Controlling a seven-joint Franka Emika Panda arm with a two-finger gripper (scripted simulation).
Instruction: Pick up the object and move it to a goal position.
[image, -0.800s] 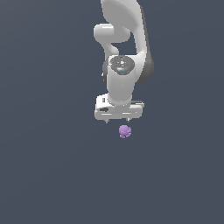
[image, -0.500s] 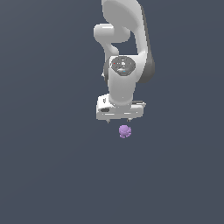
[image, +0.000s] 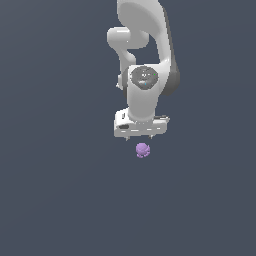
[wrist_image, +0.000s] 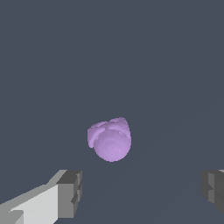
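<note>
While tool gapes, object lies free below.

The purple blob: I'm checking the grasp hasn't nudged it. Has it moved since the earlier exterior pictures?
No. In the exterior view the purple blob sits at the same spot in the frame as before, just below the open gripper, with a gap between them.

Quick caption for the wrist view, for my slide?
Open gripper poised over the purple blob, fingers spread wider than it, no contact yet.
</note>
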